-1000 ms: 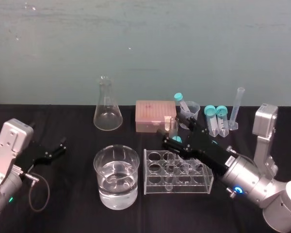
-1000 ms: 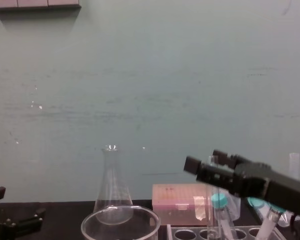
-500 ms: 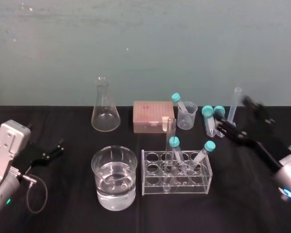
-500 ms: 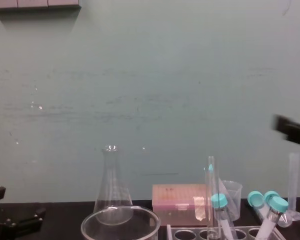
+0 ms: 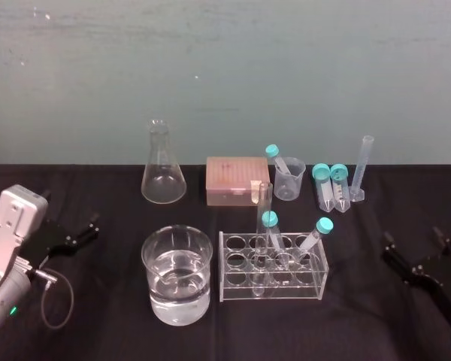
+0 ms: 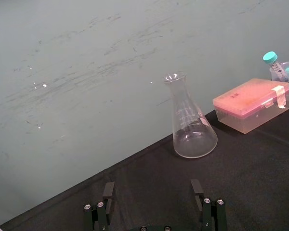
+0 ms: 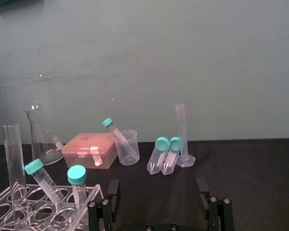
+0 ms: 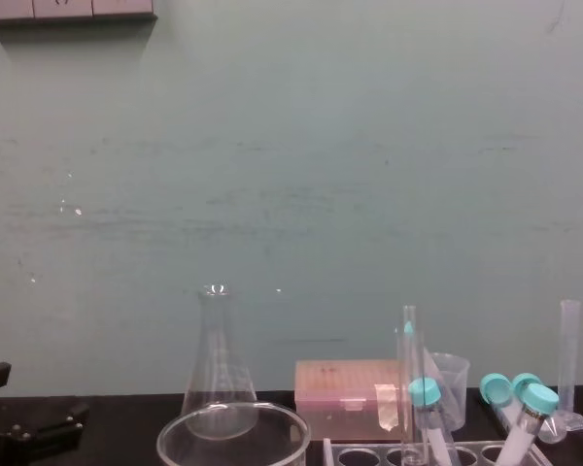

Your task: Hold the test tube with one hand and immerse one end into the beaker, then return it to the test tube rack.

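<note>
Head view: right claw (image 5: pixel 412 238) spread, empty

We see soft, even, rather dim light across the teal wall (image 5: pixel 286 68), with small bright specks at eleven o'clock in the head view. The black tablecloth (image 5: pixel 105 316) swallows shadows. Pale glints ride the beaker (image 5: pixel 152 278) rim and the conical flask (image 6: pixel 190 127) mouth.

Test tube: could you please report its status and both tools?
Left tool open, parked left. Right tool open, right of the test tube rack. Test tube upright in it.
</note>
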